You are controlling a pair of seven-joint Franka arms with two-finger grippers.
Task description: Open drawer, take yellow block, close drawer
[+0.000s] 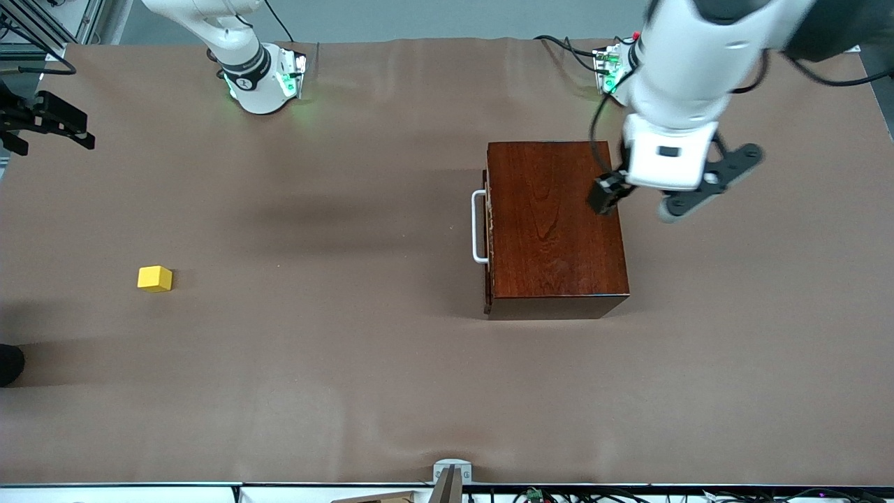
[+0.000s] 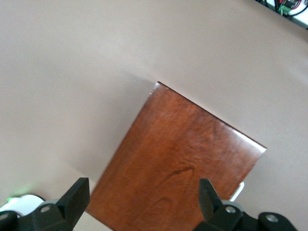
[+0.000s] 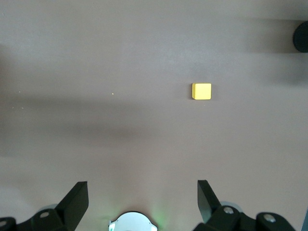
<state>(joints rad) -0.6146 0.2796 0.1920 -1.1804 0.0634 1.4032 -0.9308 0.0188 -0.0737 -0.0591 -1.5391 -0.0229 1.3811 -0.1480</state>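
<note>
Robotics laboratory: two arm bases [image 1: 262, 84] bolted to a cloth-covered table [image 1: 349, 384]; cables [image 1: 559, 496] at 6 o'clock.

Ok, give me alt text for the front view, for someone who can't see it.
A closed drawer with a white bar handle sits in a dark reddish-brown wooden box on a brown table. The left hand hangs open over the box's edge toward the left arm's end. The yellow block lies on the table toward the right arm's end.

Drawer [image 1: 489, 230] shut; yellow block [image 1: 154, 278] (tabletop).
</note>
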